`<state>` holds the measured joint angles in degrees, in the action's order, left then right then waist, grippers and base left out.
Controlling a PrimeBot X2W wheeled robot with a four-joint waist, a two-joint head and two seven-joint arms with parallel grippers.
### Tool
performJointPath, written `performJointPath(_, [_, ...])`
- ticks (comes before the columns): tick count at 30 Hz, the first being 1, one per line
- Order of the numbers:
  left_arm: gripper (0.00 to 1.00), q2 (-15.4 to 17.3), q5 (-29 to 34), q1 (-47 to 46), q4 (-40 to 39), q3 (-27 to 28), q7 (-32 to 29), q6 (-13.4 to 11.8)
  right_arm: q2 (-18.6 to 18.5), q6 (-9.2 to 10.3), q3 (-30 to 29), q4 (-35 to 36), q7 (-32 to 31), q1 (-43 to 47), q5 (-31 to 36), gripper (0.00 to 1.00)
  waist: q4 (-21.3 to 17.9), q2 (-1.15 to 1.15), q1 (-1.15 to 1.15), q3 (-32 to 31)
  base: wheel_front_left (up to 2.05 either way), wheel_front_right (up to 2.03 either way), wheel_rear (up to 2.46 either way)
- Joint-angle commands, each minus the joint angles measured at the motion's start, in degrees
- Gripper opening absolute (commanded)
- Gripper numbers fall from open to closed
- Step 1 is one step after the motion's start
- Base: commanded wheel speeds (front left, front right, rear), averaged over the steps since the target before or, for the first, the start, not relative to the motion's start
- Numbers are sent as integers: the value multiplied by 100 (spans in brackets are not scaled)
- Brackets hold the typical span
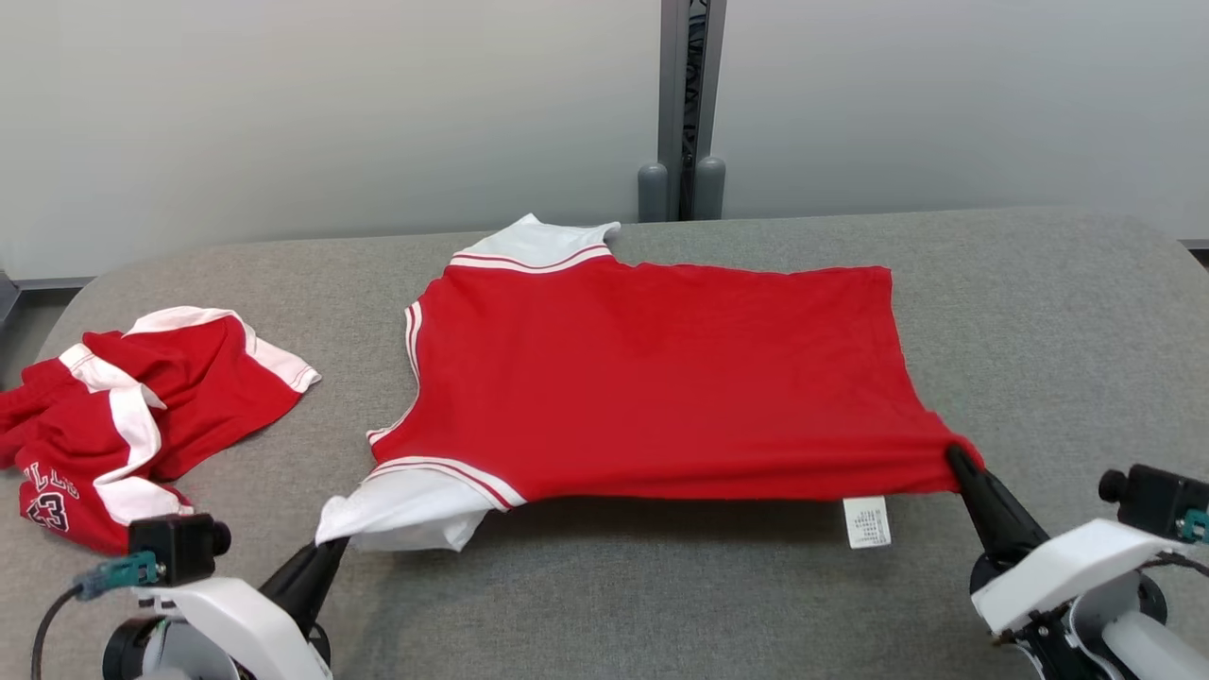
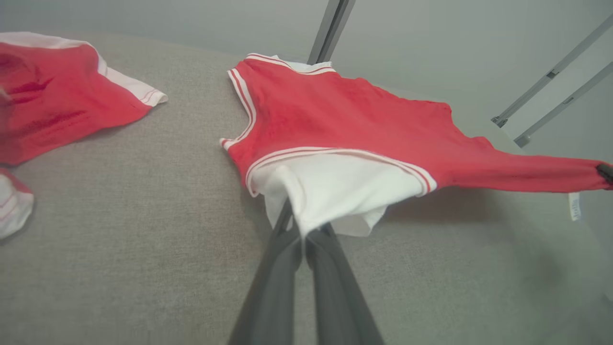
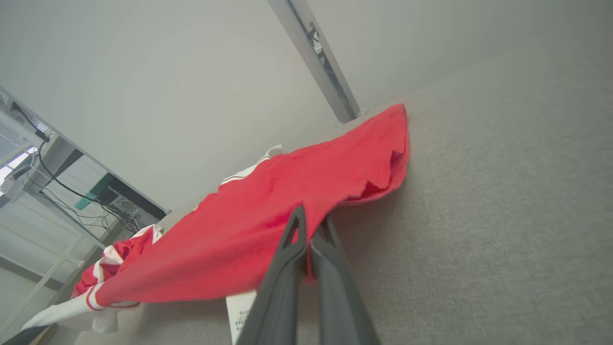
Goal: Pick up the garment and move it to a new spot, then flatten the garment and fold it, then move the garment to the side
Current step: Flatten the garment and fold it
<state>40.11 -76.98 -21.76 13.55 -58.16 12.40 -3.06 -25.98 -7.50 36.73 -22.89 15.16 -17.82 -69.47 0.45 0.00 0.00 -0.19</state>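
Jersey: red, mid-frame on table, near edge lifted.
Left gripper: lower left, clamped on white sleeve.
Right gripper: lower right, clamped on hem corner.
Second garment: crumpled, far left.

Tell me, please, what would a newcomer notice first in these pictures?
The red shirt spread across the middle of the grey table catches the eye first, with its near edge lifted off the surface. The left gripper is shut on its white part at one near corner, and the right gripper pinches the red hem corner at the other. A second red and white garment lies crumpled at the table's left end.
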Motion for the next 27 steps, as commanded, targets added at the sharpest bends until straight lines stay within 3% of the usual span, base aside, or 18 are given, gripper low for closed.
performJointPath(1, [0, 104, -61, 230, -216, 26, 58, -132, -115, -1, -117, 109, 2, 229, 88, 0, 28, 0, 0, 4, 0, 0, 0])
performJointPath(7, [0, 232, 28, 637, -541, -100, 109, -432, -146, -1, -419, 350, 2, 790, 167, 0, 58, 0, 0, 38, 0, 0, 0])
performJointPath(15, [0, 121, 172, 908, -525, -200, 176, -607, -204, -1, -607, 347, 2, 1282, 288, 0, 69, 0, 0, 38, 0, 0, 0])
performJointPath(27, [0, -524, 362, 1001, 415, -349, 237, -350, 1, -1, -557, -192, 2, 1432, 676, 0, 59, 0, 0, -3, 0, 0, 0])
